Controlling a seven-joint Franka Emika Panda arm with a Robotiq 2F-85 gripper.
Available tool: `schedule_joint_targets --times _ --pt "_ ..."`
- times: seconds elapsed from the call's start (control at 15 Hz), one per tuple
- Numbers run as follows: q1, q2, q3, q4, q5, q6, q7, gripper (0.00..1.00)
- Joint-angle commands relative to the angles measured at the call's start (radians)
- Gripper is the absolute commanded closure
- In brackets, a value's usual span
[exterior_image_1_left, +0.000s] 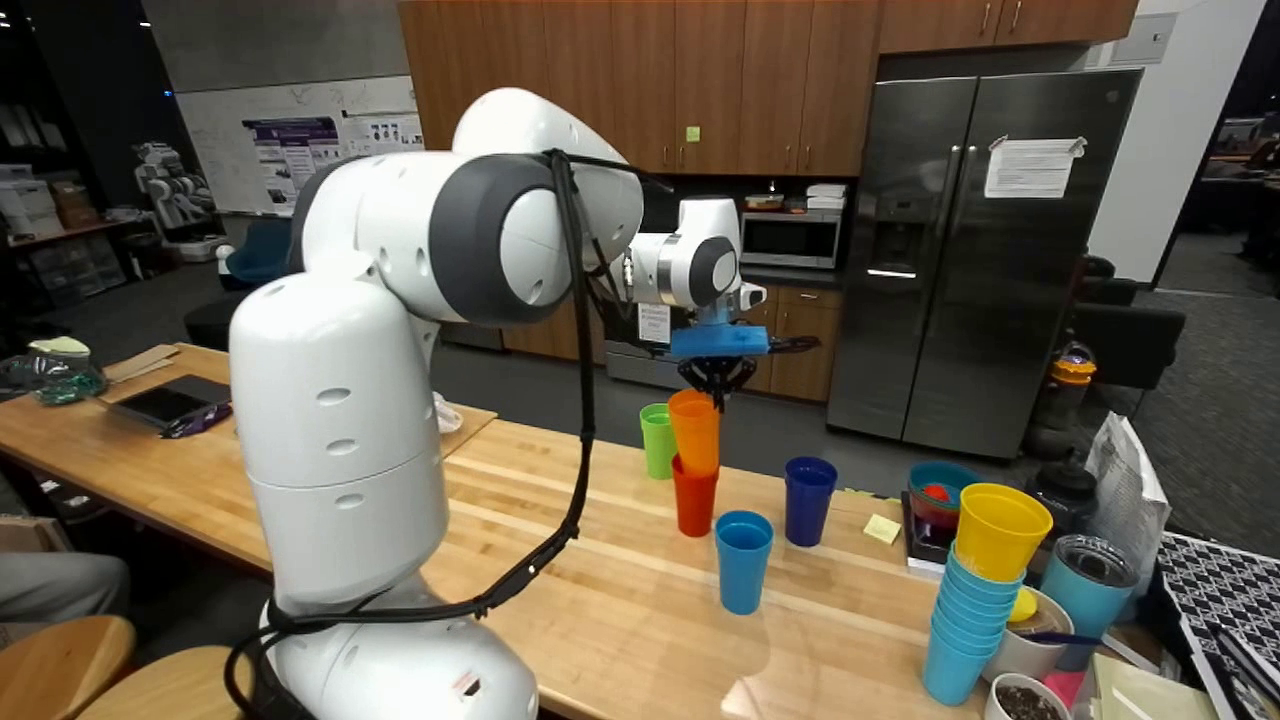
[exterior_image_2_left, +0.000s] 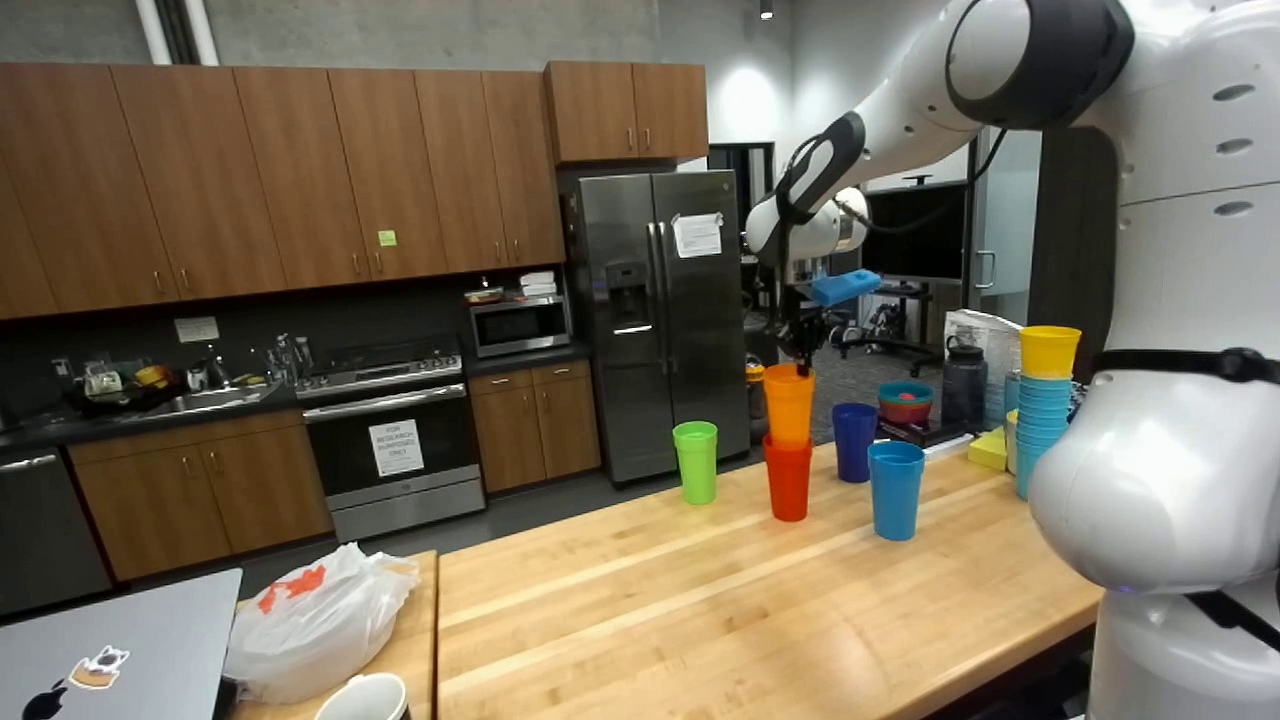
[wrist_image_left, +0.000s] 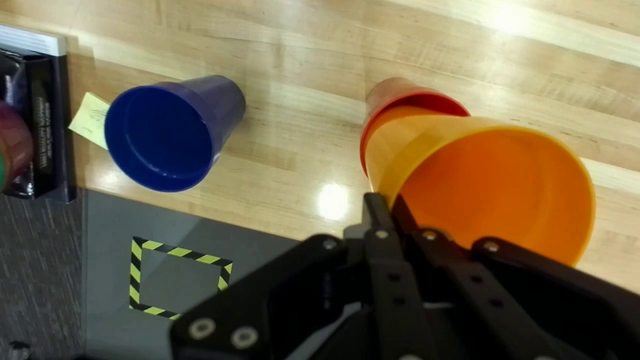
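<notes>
My gripper (wrist_image_left: 391, 201) is shut on the rim of an orange cup (wrist_image_left: 500, 190), with one finger inside the cup and one outside. In both exterior views the orange cup (exterior_image_1_left: 695, 428) stands nearly upright above a red cup (exterior_image_1_left: 695, 505), its lower end within the red cup's mouth. A dark blue cup (wrist_image_left: 162, 135) stands upright beside them. A light blue cup (exterior_image_1_left: 742, 570) is nearer the robot base, and a green cup (exterior_image_2_left: 697, 465) stands at the other side. The orange cup's bottom is hidden inside the red cup (exterior_image_2_left: 789, 488).
A stack of light blue cups (exterior_image_1_left: 965, 625) topped by a yellow cup (exterior_image_1_left: 1000, 530) stands near the table's end, among a tumbler (exterior_image_1_left: 1090, 585), bowls (exterior_image_1_left: 940, 490) and a black bottle (exterior_image_2_left: 964, 385). A yellow note (exterior_image_1_left: 882, 528) lies by the far table edge. A plastic bag (exterior_image_2_left: 320, 620) sits on the adjoining table.
</notes>
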Motion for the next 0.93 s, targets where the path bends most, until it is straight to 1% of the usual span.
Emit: schedule_joint_targets --times 0.0,0.33,0.87 --pt "0.004 -0.091 -0.011 -0.044 -0.026 -0.001 0.006 0.99" --pt "0.018 -0.148 -0.004 -0.055 -0.045 -0.002 0.012 0.99" --pt "0.071 -0.166 0.03 -0.058 -0.075 0.005 0.023 0.99"
